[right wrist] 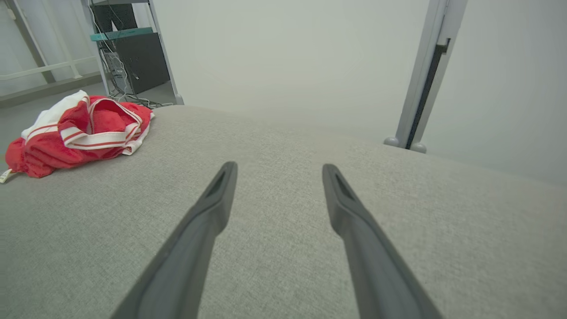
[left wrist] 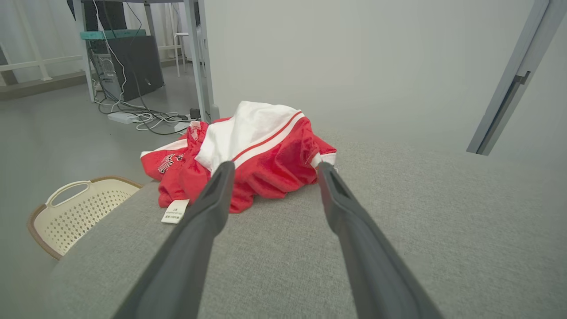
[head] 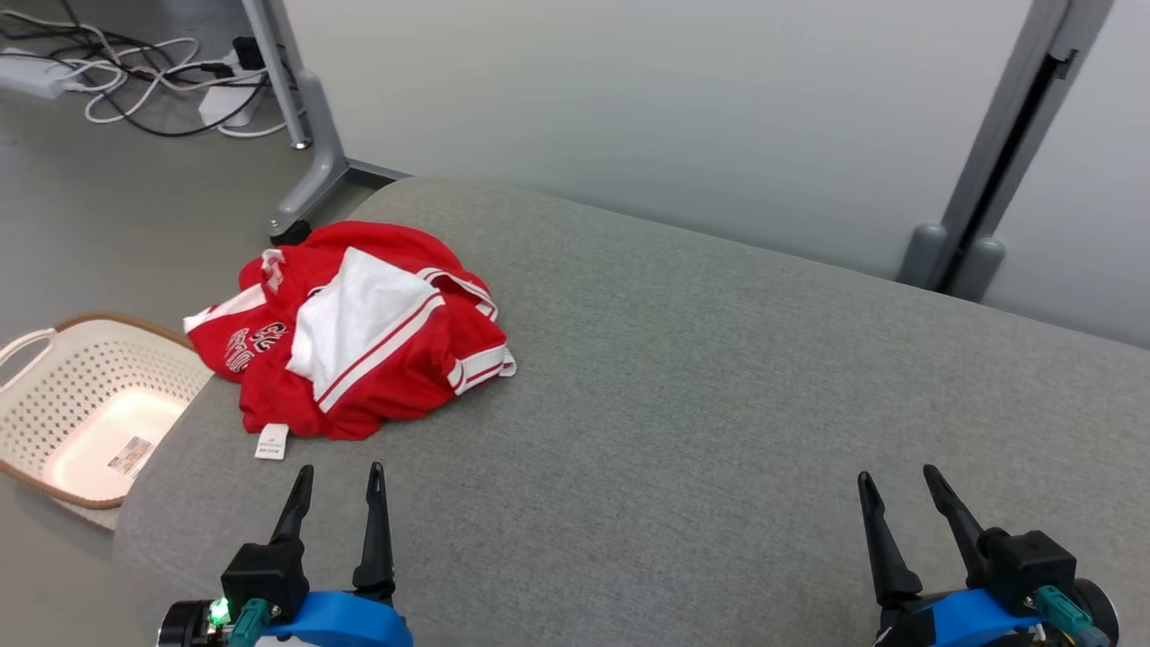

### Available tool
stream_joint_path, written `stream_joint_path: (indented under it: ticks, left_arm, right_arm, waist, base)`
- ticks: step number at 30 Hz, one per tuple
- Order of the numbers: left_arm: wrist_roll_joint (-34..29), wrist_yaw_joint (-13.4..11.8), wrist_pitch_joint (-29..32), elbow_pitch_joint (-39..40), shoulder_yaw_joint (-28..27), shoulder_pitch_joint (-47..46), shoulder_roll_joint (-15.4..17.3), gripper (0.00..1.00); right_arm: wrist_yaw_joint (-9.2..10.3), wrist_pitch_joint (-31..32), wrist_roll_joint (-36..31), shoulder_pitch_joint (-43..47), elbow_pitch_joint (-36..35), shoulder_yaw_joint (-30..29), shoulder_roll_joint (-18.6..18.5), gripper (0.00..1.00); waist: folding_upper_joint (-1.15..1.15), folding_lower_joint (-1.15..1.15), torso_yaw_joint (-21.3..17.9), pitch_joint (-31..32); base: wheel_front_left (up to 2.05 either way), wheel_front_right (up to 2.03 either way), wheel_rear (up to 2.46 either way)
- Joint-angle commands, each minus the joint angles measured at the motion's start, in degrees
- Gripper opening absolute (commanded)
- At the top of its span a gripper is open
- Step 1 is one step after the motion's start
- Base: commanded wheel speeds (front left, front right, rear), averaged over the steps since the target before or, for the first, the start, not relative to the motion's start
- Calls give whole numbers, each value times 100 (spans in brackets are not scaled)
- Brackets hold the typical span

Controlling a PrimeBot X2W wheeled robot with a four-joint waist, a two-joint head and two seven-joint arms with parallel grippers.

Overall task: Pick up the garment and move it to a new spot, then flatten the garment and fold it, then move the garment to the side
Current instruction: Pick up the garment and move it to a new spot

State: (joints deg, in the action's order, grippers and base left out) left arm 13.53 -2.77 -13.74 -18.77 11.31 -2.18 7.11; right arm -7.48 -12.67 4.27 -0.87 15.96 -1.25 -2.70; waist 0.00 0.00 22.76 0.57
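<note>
Lying crumpled at the far left corner of the grey fabric surface [head: 719,377], the red-and-white garment [head: 377,359] sits in a loose heap. A white panel is uppermost, the striped cuffs are turned toward the middle of the surface, and there is some lettering on the red part nearest the basket. A small white label [head: 271,442] sticks out flat from its near edge. The left gripper [head: 341,469] is just short of that edge, near the label and clear of the cloth; its two dark fingers stand moderately apart with nothing between them. In the left wrist view the heap is straight ahead of the fingers. The right gripper [head: 897,474] is well apart from the garment, over bare fabric at the near right, its fingers likewise spread and empty. On the floor beside the surface's left edge stands a cream basket [head: 36,346] with a brown rim — a paper sticker on its bottom. Beyond it, cables [head: 135,85] lie tangled by a grey metal leg [head: 314,162].
</note>
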Motion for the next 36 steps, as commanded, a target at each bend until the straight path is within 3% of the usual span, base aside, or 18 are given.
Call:
stream_joint_path:
  ticks: [1, 11, 21, 24, 29, 36]
  left_arm:
    - [11, -16, -14, 12, -7, 16, 24, 100]
    - [50, -33, 9, 61, 20, 44, 100, 100]
    - [107, -86, 13, 112, 56, 62, 128, 100]
    - [228, 2, 70, 241, -32, -52, 163, 100]
    - [325, 136, 583, 702, -198, -433, 583, 100]
    - [803, 482, 2013, 840, -451, -1666, 1141, 100]
  right_arm:
    - [-3, -9, 12, -6, 15, 0, -34, 100]
    - [-3, -37, 41, -55, 71, 20, -34, 100]
    - [-3, -56, 48, -93, 124, 68, -34, 100]
    - [-3, -56, 55, -63, 137, 46, -34, 100]
    - [-3, -18, 34, -48, 119, 75, -34, 100]
    - [-3, 56, -72, -166, -13, 88, -34, 100]
  waist:
    - [0, 0, 165, -89]
    - [0, 0, 652, -106]
    - [0, 0, 670, -135]
    - [0, 0, 654, -135]
    - [0, 0, 573, -185]
    - [0, 0, 320, -453]
  base:
    - [0, 0, 0]
    - [0, 0, 0]
    - [0, 0, 0]
    - [0, 0, 0]
    - [0, 0, 0]
    - [0, 0, 0]
